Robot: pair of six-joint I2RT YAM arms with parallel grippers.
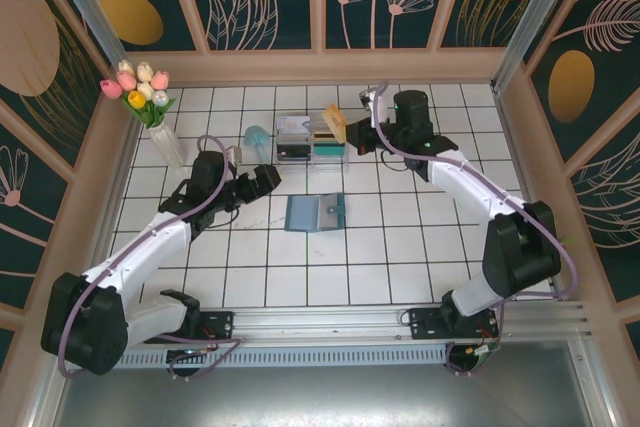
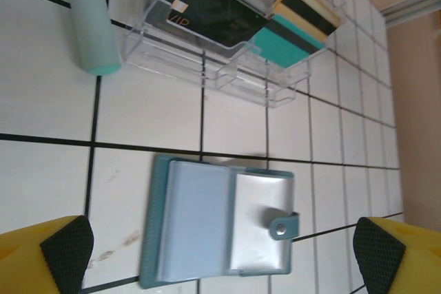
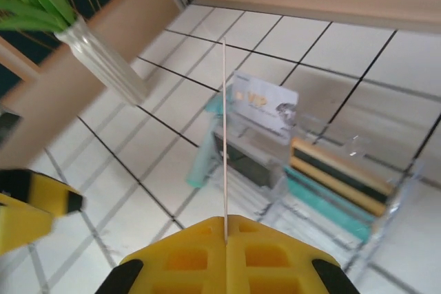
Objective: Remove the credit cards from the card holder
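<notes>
Right pincer clamps a thin plastic card, seen edge-on, perhaps yellow-orange. Left pincer stands wide apart above the open dark-teal folding card holder.

Bright even light, faint shadows; right wrist view slightly blurred.

card edge-on, face hidden; leaves blurred

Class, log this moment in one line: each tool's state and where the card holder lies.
left tool open, empty | right tool shut on yellow-orange card near clear box | card holder open flat on table
</notes>
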